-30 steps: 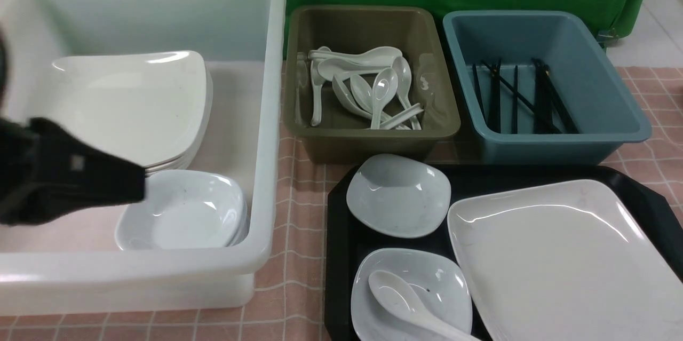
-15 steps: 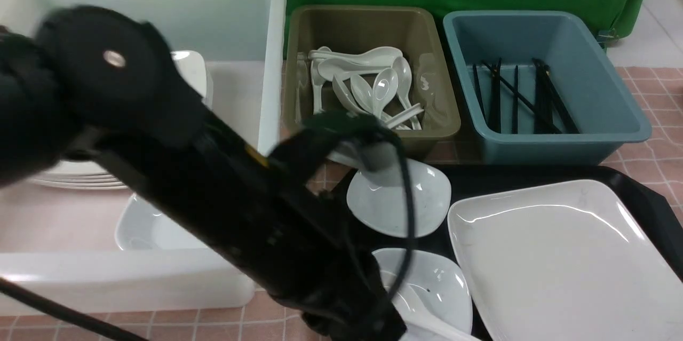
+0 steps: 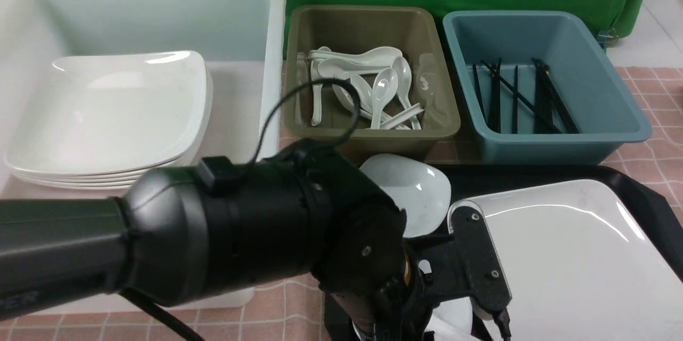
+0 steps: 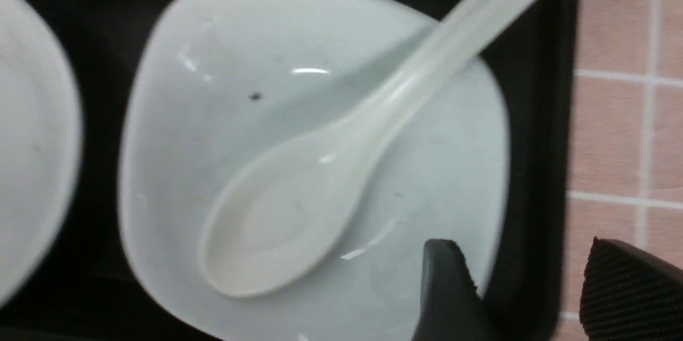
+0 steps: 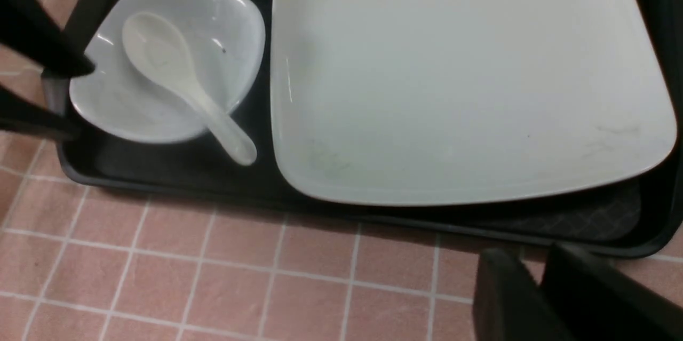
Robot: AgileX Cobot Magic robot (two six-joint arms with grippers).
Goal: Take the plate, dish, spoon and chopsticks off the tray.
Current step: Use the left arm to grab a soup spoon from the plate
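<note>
Over the near left corner of the tray (image 5: 176,170), the left gripper (image 4: 525,253) hangs empty with its fingers (image 4: 448,293) partly open. One finger is above the rim of the nearer dish (image 4: 213,90), the other out past the tray's edge. The spoon (image 4: 299,197) lies in that dish, its handle overhanging the rim. The right gripper (image 5: 533,262) hovers over bare tablecloth (image 5: 213,277) just off the tray, holding nothing. Its fingers stand close, but they do not meet. Narrow black gaps part dish, plate (image 5: 453,79) and tray rim. On the tray are one plate, two dishes and one spoon. The chopsticks (image 3: 515,98) lie in the blue bin (image 3: 560,143).
</note>
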